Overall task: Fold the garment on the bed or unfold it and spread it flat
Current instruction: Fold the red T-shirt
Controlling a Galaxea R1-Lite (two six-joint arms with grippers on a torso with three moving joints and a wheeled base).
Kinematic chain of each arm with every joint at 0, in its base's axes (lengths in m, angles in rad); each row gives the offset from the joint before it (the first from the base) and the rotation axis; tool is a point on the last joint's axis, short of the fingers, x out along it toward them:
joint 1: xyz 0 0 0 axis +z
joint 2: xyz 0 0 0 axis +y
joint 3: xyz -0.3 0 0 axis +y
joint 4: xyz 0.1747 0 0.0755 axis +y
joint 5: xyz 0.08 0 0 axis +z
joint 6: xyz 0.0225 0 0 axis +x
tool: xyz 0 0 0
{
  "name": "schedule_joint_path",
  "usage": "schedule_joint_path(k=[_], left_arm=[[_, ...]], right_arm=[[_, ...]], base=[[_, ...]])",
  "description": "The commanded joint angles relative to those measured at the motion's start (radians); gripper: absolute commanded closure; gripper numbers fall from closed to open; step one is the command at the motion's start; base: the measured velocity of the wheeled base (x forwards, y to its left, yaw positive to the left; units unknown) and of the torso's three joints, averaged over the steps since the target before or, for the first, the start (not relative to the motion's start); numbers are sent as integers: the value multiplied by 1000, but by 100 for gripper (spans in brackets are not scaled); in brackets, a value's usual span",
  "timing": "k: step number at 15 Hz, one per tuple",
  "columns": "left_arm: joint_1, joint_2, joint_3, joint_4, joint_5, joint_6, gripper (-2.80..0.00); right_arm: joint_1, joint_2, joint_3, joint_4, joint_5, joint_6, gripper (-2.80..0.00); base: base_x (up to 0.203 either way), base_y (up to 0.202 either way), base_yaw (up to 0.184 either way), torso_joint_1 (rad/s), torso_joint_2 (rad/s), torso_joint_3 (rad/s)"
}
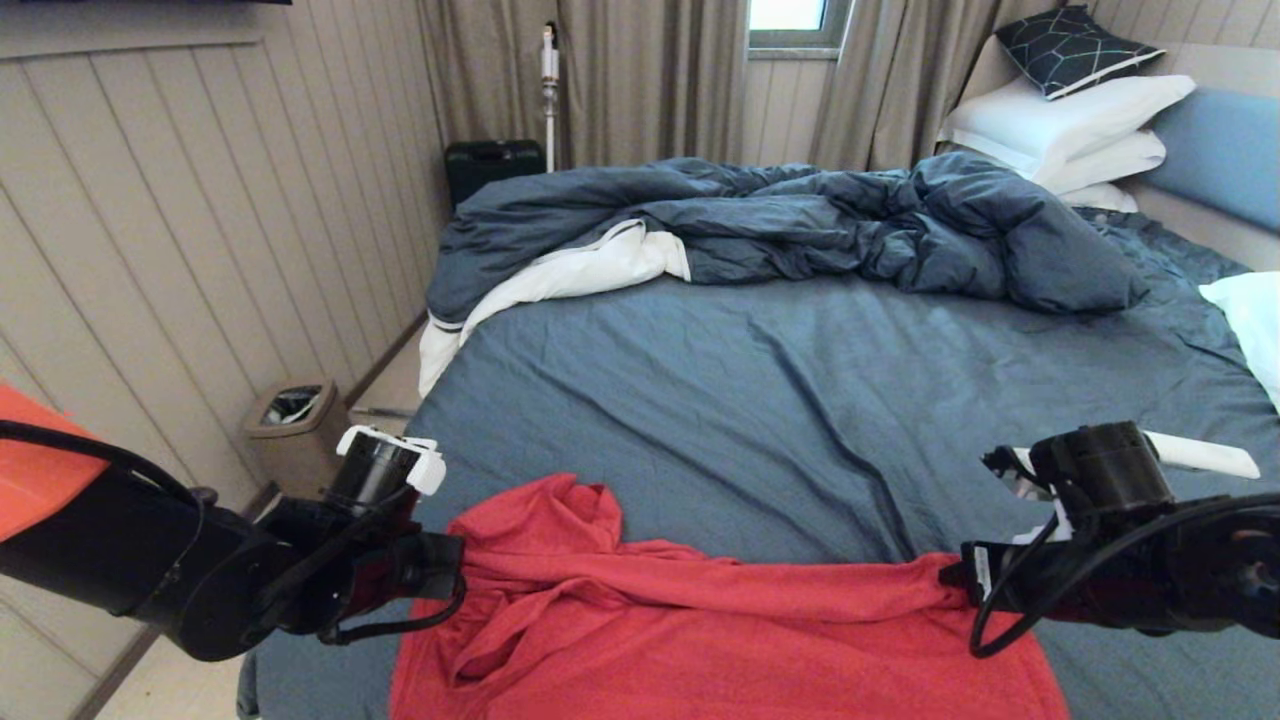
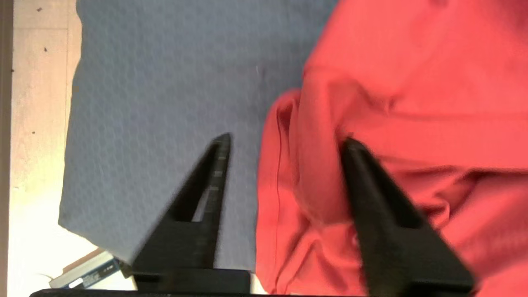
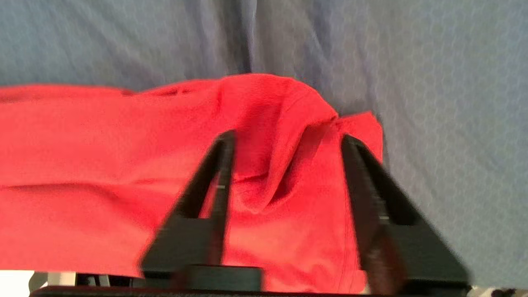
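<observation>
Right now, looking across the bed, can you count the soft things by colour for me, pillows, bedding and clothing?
White pillows: 4, three stacked and one at the right edge
Dark patterned cushion: 1
Dark blue duvet: 1
Blue-grey sheet: 1
Red T-shirt: 1
Total: 8

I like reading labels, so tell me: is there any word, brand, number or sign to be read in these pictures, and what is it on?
No text can be read in any view.
Red T-shirt: only plain red cloth shows; no print or lettering is visible.
White tag on the right arm's cable: too small to read.
Flat object on the floor in the left wrist view: a pale mark, too blurred to read.
</observation>
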Motion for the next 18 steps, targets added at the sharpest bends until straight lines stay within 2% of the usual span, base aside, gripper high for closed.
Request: schedule_joint_path(k=[1,4,10,11,12,13,16,18], left_arm=[[-4,-18,22,-8,1,-2,-280],[-7,-89,63,-45,3,3,-280],[-26,-172,97,-43,3,4,-280],[-26,-175,94,-40,3,6,-280],[-25,-175,84,-37,3,9,-280],[-25,-176,77,-29,3,12,0],[-24,-178,23,22,-5,10,0],[-15,-157,-98,80,-5,9,0]], right_arm=[[0,-8,5,-1,0,2,-280],[0,-50,5,0,0,2,-280],[-1,-130,43,0,0,0,-280],[-2,-132,44,0,0,0,0],[-2,-138,39,0,-2,0,0],[0,-144,34,0,0,0,0],[0,-156,-1,2,1,-2,0],[0,-147,-52,5,1,-2,0]], base=[[0,0,0,0,0,0],[0,0,0,0,0,0],[0,0,0,0,0,0],[0,0,0,0,0,0],[0,0,0,0,0,0],[0,0,0,0,0,0],[0,0,0,0,0,0],[0,0,0,0,0,0]])
